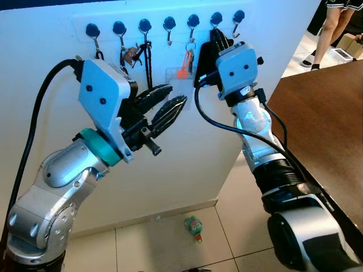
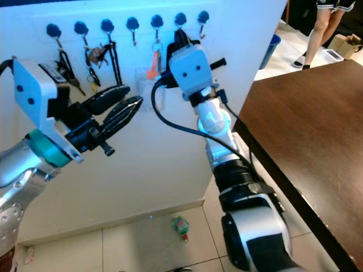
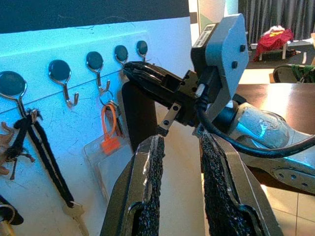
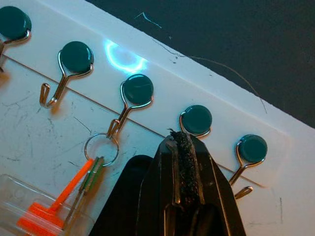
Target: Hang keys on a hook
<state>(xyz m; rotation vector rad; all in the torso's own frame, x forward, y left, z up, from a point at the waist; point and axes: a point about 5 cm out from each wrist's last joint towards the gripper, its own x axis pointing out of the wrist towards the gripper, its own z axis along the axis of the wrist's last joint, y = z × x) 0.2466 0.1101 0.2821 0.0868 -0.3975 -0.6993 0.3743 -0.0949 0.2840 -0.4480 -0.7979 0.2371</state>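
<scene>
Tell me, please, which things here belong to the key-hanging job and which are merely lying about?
Belong to the job:
- hook rail
- key ring with orange tag, hanging on a hook
- right pincer, shut, at the rail

Lying about:
- small toy on the floor
- brown table
- left pincer, open, empty

Seven hooks [image 1: 145,26], four hung key bunches [image 1: 190,54], two hands [image 1: 164,107], one table [image 1: 329,124]

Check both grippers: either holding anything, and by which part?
Only the right holds something. The left gripper is open and empty in mid-air. The right gripper is shut on a flat black item, tips up beside the silver key ring with orange tag, which hangs from its dark round-headed hook.
</scene>
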